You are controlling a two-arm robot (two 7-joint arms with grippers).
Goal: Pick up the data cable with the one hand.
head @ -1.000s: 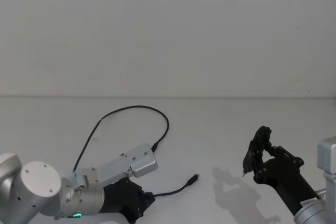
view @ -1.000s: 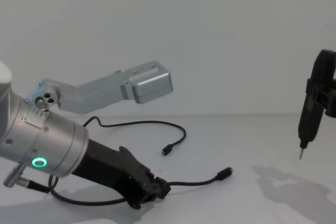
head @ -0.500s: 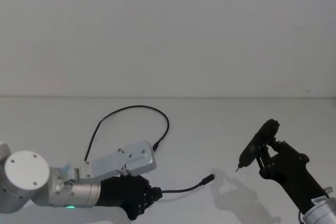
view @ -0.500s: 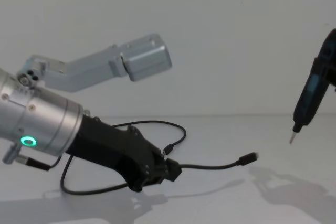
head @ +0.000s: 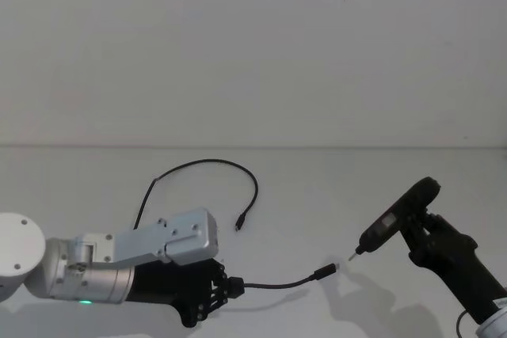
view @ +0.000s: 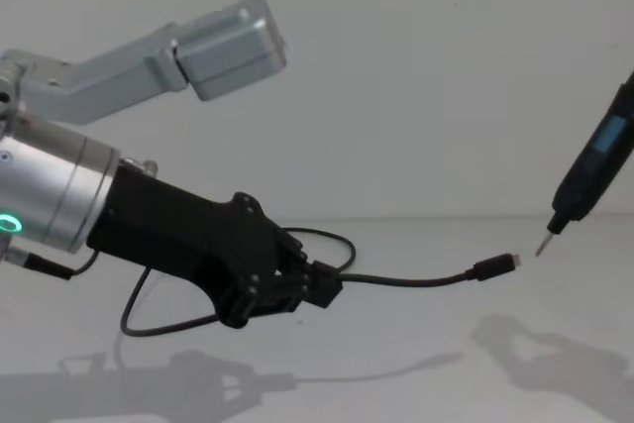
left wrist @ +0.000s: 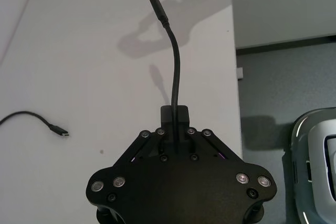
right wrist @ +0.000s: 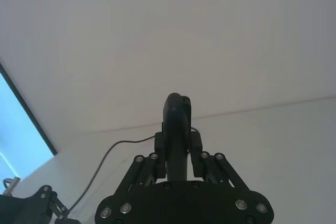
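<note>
Lifted since a second ago, the left gripper [view: 322, 284] now carries the data cable [view: 416, 277] clear of the table [view: 396, 373]; earlier its plug end lay on the surface, now it juts out in the air toward the right. That suggests the pick-up is essentially done. Its jaws are clenched on the cord a short way behind that plug, as the left wrist view shows. To the right, the right gripper [right wrist: 177, 153] grasps a slim pen-like tool [view: 592, 170] whose metal tip has come close to the raised plug [view: 495, 265], just apart from it. Farther back, the thin black cord trails in a loose loop on the table, its other plug [head: 238, 224] resting there
</note>
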